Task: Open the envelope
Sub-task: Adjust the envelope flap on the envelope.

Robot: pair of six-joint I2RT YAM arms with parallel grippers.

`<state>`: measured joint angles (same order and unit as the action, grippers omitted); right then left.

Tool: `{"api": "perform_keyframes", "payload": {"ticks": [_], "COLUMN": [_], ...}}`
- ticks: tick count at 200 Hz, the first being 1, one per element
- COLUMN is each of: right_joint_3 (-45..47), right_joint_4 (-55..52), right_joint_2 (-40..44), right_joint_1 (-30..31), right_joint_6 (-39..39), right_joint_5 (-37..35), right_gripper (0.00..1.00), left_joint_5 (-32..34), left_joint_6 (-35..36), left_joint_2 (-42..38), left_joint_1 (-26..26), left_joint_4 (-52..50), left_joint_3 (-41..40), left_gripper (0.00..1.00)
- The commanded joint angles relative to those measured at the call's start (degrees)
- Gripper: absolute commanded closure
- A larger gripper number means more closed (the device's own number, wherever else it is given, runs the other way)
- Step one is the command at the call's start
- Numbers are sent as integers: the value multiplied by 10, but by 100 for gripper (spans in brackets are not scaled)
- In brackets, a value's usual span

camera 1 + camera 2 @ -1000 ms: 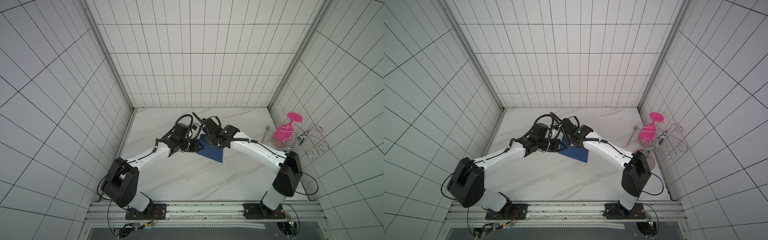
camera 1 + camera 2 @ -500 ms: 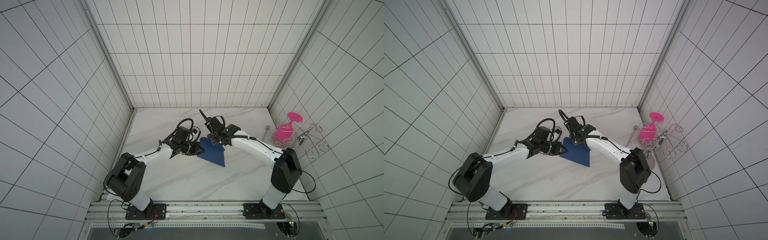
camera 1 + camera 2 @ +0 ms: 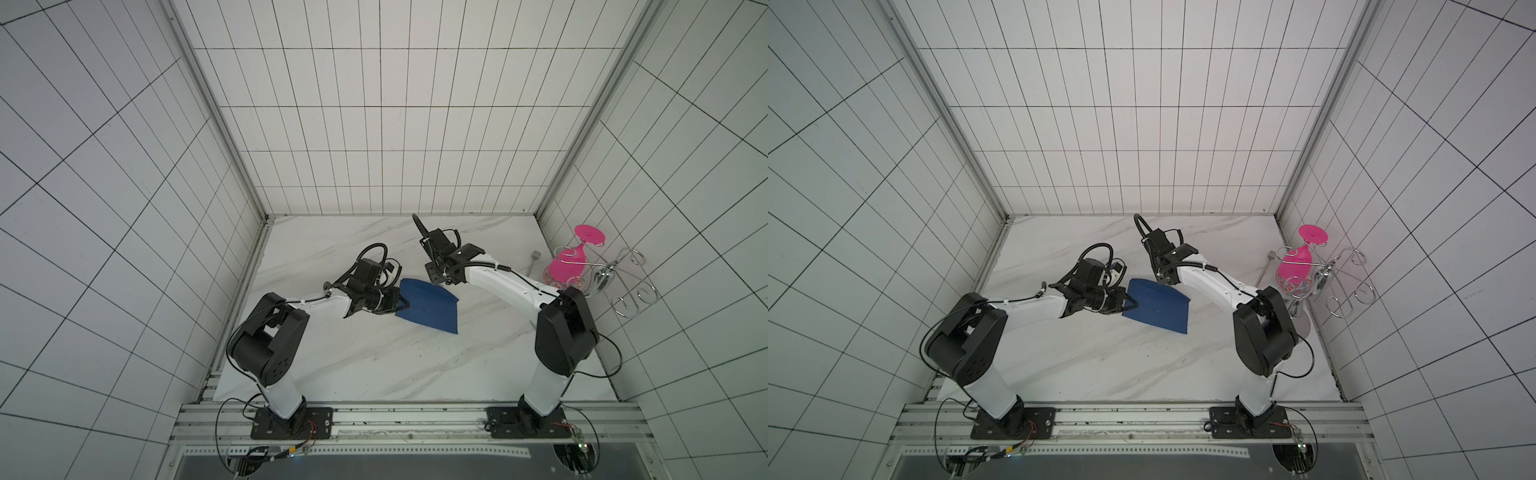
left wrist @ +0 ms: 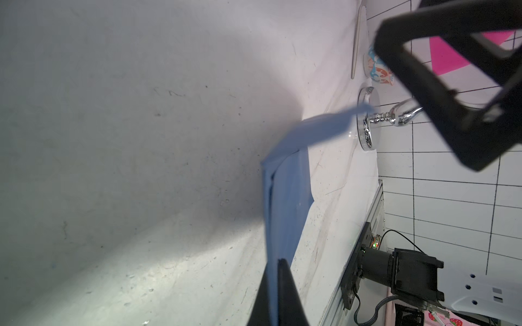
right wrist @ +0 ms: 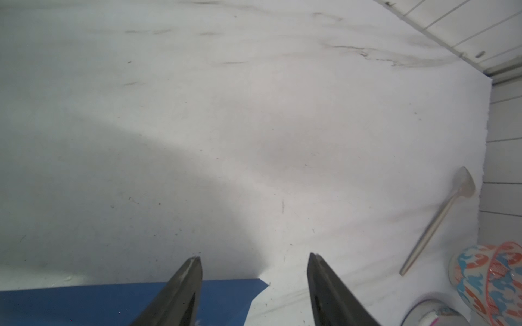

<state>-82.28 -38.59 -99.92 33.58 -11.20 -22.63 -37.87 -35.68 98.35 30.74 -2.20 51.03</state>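
- The envelope (image 3: 428,308) was pinched at its short edge by my left gripper (image 3: 402,306), whose fingers were pressed together on the paper. It was held tilted, near the middle of the desk (image 3: 332,365).
- From my left wrist the envelope (image 4: 285,203) showed nearly edge on, and the flap (image 4: 324,125) at its far end bent away from the body. I judged the flap partly lifted, not fully folded back. No seal was visible to me in any view.
- Whether the envelope's low corner touched the desk, I could not tell.
- My right gripper (image 5: 254,256) stood spread and empty just above the envelope's back corner (image 5: 113,303). One finger was over blue paper, the other over bare desk.
- I took the step in hand to be working the flap open with the right while the left held firm.
- The next move called for closing the right gripper on the flap's free edge alone, then drawing it back without tearing or dragging the envelope from my left.
- Well apart, at the desk's right side, lay a fork (image 5: 462,185), with a pink glass (image 3: 569,266) on a wire rack (image 3: 623,286).
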Motion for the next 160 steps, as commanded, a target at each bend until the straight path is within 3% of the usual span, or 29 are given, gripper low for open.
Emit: {"api": "perform_keyframes", "payload": {"ticks": [1, 23, 40, 64, 86, 160], "right_joint_3": [43, 145, 263, 360, 364, 215], "right_joint_4": [-31, 21, 129, 233, 298, 348], "right_joint_2": [95, 191, 274, 311, 251, -20], "right_joint_1": [-19, -14, 1, 15, 15, -41], "right_joint_6": [-50, -78, -116, -165, -184, -201], "right_joint_5": [12, 161, 287, 357, 398, 430], "right_gripper": [37, 37, 37, 38, 39, 41], "left_joint_5": [1, -14, -16, -17, -18, -7], "left_joint_6": [-33, -52, -54, -51, -51, -36], "left_joint_2": [26, 36, 32, 22, 23, 17], "left_joint_1": [-16, -26, -25, -25, -23, -9], "left_joint_4": [65, 94, 91, 86, 85, 94], "left_joint_3": [-17, -25, -23, -25, -26, -42], "left_gripper": [100, 100, 100, 100, 100, 100]}}
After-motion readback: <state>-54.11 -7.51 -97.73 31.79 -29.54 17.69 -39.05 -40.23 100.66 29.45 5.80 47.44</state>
